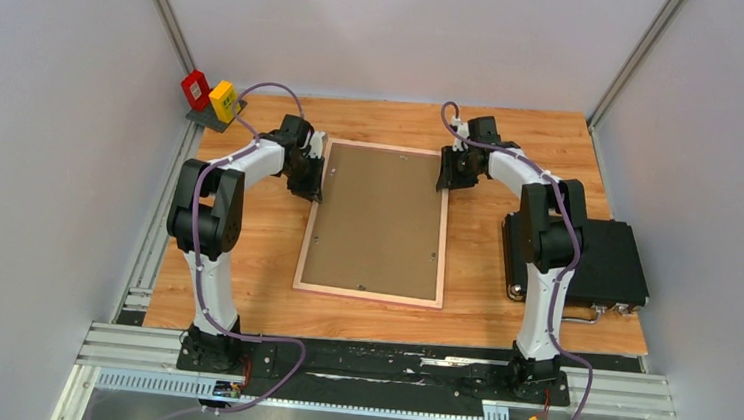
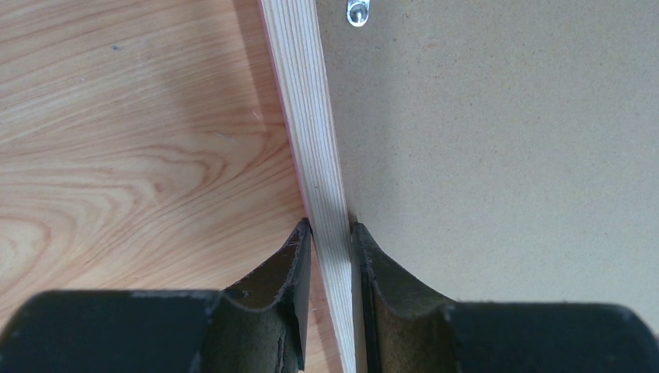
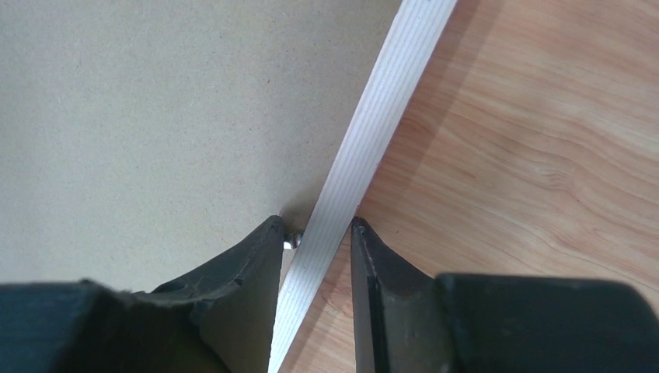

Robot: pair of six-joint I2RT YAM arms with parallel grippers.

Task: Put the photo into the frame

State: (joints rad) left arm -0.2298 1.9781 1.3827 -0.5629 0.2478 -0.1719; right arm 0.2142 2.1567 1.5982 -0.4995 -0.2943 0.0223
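Close right jaws squarely across the right rail of the frame, keeping the inner finger clear of the small metal tab sitting in the gap there. For now only straddling: touching wood on the outer side, not pinched. Leave left jaws alone, clamped on both sides of the left rail near the far corner, with nothing else held. Match height on both sides before any lift, and raise level, so as not to twist so thin a border. Lies face down mid-counter, light wood back upward, pink showing only along the outer edge, filled by the brown backing board. No sight of the photo; under the board or not, cannot tell
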